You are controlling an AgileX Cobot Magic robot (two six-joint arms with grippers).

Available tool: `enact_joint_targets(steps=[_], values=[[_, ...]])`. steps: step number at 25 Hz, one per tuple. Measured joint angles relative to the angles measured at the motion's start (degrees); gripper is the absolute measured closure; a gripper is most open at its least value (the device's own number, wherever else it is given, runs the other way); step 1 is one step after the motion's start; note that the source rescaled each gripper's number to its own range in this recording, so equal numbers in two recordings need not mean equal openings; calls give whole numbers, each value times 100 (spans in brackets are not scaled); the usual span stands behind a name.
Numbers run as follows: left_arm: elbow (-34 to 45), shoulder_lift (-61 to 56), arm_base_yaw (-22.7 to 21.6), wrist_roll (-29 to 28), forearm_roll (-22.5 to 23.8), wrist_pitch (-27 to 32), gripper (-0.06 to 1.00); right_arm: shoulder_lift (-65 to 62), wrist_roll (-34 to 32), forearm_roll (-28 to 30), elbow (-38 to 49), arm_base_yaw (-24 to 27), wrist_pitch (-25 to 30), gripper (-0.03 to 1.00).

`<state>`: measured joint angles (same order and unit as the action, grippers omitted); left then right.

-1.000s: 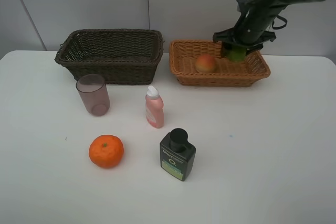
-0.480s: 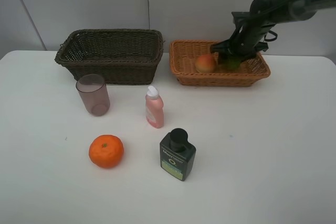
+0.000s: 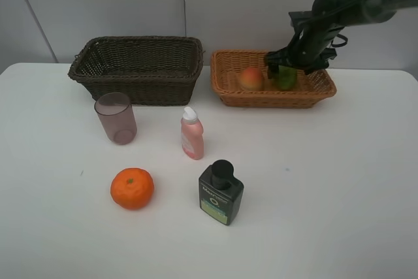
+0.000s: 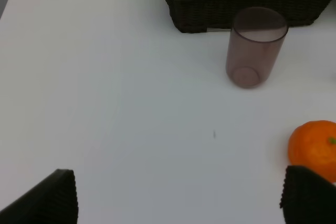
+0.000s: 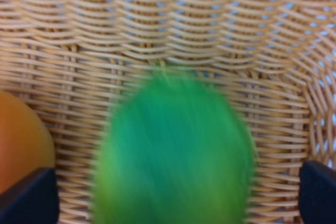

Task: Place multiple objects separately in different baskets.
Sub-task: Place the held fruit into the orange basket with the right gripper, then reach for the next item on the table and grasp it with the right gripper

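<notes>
So the biggest thing here is the white surface (image 3: 326, 194), with everything else sitting on it. At the back there's the deep dark brown basket (image 3: 140, 86), and just beside it the shallower light tan basket (image 3: 274, 99).

The right claw (image 3: 286, 68) is reaching down into the tan basket. Its fingers are spread wide and aren't gripping anything. The left claw (image 4: 178, 198) is wide open too and hangs over a bare bit of surface near the tangerine.

Out front, well apart from each other:
- mauve cup (image 3: 116, 117), upright, just in front of the dark basket
- dark green bottle (image 3: 220, 192) with a black cap
- pink bottle (image 3: 191, 134) with a white cap
- tangerine (image 3: 132, 188)

Inside the tan basket the peach (image 3: 251, 78) and the lime (image 3: 285, 78) are side by side. The lime is between the right claw's fingers with a gap on both sides, and it's pretty blurry in the wrist view.
</notes>
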<state>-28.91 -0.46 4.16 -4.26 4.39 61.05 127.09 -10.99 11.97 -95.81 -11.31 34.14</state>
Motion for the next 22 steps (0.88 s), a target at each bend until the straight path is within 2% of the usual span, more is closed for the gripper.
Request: enact_joint_targets(steps=[5,9,14,22], values=[[0,0,0,0,0,0,-6,-352,23,-11,0,-118,553,-2],[0,0,0,0,0,0,-6,-702,629,-330,0,-358,1452,-2],[0,0,0,0,0,0,-6,-1126,1136,-838,0,-831,2468,-2],[0,0,0,0,0,0,-6,-1595,1181,-842,0,-1707,3395,-2]])
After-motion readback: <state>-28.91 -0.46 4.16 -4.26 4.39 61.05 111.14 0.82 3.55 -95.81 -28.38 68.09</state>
